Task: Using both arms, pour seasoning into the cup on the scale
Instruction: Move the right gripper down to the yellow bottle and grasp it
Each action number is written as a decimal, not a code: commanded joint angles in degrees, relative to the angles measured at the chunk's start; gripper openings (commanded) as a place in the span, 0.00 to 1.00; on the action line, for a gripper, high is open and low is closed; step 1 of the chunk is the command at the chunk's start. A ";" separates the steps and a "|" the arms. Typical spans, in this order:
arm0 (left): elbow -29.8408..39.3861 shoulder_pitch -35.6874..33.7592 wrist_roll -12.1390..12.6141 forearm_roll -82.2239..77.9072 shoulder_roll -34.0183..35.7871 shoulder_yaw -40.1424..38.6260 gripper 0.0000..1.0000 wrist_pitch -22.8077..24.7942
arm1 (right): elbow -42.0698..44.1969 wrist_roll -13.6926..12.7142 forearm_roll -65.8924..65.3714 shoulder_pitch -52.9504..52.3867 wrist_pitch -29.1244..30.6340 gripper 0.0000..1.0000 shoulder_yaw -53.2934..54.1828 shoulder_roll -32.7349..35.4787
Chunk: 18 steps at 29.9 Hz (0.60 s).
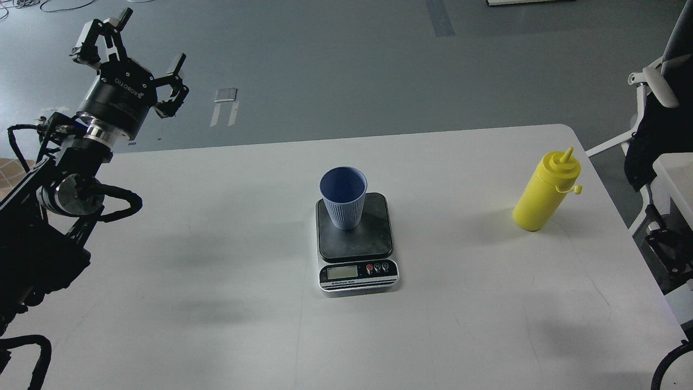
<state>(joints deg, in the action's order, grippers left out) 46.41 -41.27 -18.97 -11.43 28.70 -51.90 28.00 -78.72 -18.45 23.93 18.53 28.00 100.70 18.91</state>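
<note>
The light blue ribbed cup (343, 198) stands upright on the dark platform of the scale (357, 271) at the middle of the white table. The yellow seasoning bottle (546, 191) stands upright near the table's right edge, with its small cap hanging at its side. My left gripper (147, 40) is open and empty, raised past the table's far left corner, far from the cup. A dark part of my right arm (661, 242) shows at the right edge, below and right of the bottle. Its fingers cannot be told apart.
The white table (216, 281) fills most of the view, with its far edge behind the scale. A chair with white arms (652, 86) stands at the far right beyond the table. A black cable loop (668, 362) shows at the bottom right corner.
</note>
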 commanded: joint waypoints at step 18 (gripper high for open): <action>0.18 0.05 0.16 0.00 -0.14 0.22 0.98 0.00 | 14.37 0.08 -0.63 -12.99 0.00 0.99 -12.01 -8.18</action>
<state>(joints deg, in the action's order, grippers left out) 46.59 -41.22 -18.81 -11.43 28.56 -51.69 28.00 -67.31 -18.42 23.39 7.13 28.00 89.26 11.73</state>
